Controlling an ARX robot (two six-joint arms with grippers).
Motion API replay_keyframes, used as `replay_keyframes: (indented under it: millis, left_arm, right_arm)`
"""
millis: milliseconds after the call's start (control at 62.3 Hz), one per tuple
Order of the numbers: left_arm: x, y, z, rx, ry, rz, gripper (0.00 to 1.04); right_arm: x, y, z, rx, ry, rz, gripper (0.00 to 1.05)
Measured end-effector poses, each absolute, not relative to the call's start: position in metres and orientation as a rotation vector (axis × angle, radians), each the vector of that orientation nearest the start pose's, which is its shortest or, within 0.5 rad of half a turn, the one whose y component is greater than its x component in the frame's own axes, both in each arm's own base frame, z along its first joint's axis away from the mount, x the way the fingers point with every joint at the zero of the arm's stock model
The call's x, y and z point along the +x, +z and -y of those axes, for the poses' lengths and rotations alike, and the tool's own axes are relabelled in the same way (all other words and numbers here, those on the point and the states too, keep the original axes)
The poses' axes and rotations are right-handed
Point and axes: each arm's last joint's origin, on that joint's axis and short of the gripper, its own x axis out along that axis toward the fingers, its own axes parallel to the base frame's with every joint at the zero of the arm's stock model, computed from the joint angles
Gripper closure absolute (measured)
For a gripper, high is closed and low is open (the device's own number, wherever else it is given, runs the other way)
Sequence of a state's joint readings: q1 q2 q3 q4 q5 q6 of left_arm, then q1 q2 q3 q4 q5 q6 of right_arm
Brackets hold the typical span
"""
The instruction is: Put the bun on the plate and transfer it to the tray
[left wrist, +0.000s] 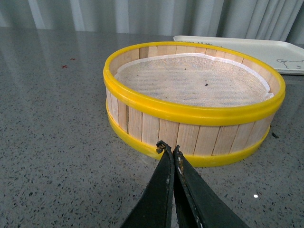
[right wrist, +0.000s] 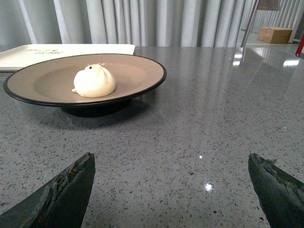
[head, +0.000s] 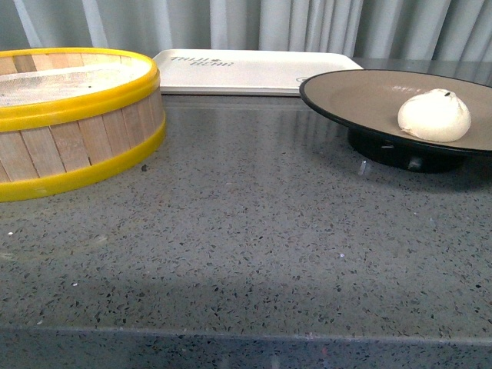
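The white pleated bun (head: 434, 115) rests inside the tan plate (head: 361, 96) with the black rim, at the right of the front view. The cream tray (head: 246, 71) lies flat behind, between steamer and plate. Neither arm shows in the front view. In the right wrist view the bun (right wrist: 94, 81) sits on the plate (right wrist: 137, 71), some way ahead of my right gripper (right wrist: 171, 164), which is wide open over bare counter. My left gripper (left wrist: 168, 148) is shut on nothing, its tips close to the near wall of the steamer basket.
A yellow-rimmed wooden steamer basket (head: 73, 119) stands at the left, with only its white liner (left wrist: 190, 80) showing inside. The grey speckled counter (head: 254, 238) stretches across the front. Pale curtains hang behind. A cardboard box (right wrist: 274, 34) sits far off.
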State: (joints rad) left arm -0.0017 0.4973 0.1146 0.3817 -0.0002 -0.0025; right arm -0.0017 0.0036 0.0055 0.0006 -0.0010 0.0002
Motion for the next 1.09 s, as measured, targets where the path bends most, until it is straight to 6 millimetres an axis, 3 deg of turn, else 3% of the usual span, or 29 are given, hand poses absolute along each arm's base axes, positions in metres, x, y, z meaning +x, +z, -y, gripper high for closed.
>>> replay_keyframes:
  millis: [626,1092]
  left_arm:
    - [0.116,0.173,0.0,-0.003,-0.002,0.004,1.01]
    - [0.108,0.175,0.0,-0.003,-0.002,0.03,1.01]
  right_arm:
    - [0.098,0.165,0.0,0.0,-0.001,0.002,0.08]
    - [0.098,0.165,0.0,0.0,-0.001,0.002,0.08]
